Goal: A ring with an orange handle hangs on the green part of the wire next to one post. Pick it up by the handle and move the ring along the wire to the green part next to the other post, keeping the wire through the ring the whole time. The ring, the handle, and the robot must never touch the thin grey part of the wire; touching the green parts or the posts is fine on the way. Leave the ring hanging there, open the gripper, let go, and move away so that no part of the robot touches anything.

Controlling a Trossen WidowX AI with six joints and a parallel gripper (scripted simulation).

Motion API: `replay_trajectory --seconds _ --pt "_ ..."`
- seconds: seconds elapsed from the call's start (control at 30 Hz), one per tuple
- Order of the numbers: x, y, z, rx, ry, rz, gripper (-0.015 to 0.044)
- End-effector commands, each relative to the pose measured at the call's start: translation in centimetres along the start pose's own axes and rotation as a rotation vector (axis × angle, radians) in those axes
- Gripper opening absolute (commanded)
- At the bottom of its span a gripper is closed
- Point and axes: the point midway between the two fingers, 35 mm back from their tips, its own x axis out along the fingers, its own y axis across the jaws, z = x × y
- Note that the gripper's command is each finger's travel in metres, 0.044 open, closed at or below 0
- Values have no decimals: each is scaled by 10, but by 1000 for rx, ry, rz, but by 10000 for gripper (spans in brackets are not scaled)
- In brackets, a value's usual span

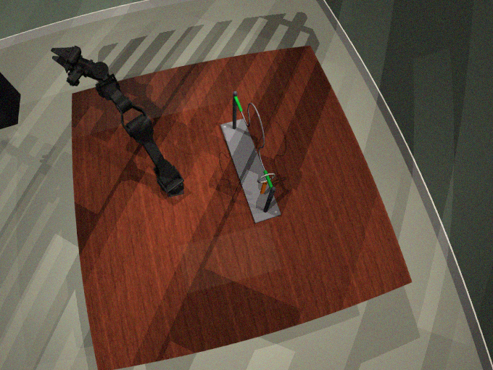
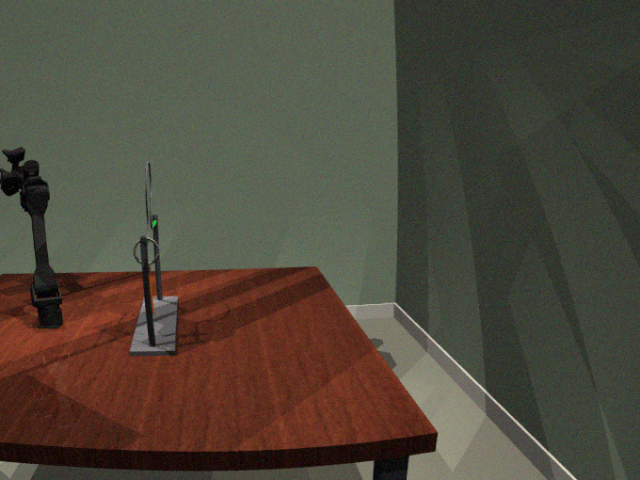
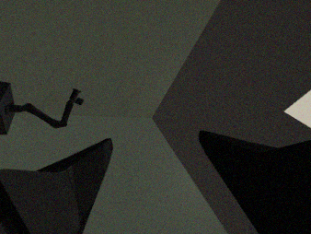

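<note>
The ring (image 1: pixel 259 180) (image 2: pixel 135 251) hangs around the green wire part beside the post (image 1: pixel 269 200) (image 2: pixel 148 294) toward five o'clock on the top view's baseplate (image 1: pixel 259 217), orange handle (image 1: pixel 263 187) (image 2: pixel 152 304) downward. Toward ten o'clock, well apart from it, the pincer (image 1: pixel 53 54) (image 3: pixel 156 139) is released, its fingers spread.

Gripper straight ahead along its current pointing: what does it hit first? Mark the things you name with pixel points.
The gripper (image 1: pixel 53 54) (image 3: pixel 156 139) likely meets a wall; the wrist view shows only plain surfaces between and beyond its fingers. Depth unclear.
</note>
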Motion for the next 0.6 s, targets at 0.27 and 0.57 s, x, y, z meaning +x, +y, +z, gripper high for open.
replay_trajectory --seconds 0.27,0.57 --pt "-22 -10 -38 66 83 31 164" --pt "-53 -23 -81 241 253 83 160"
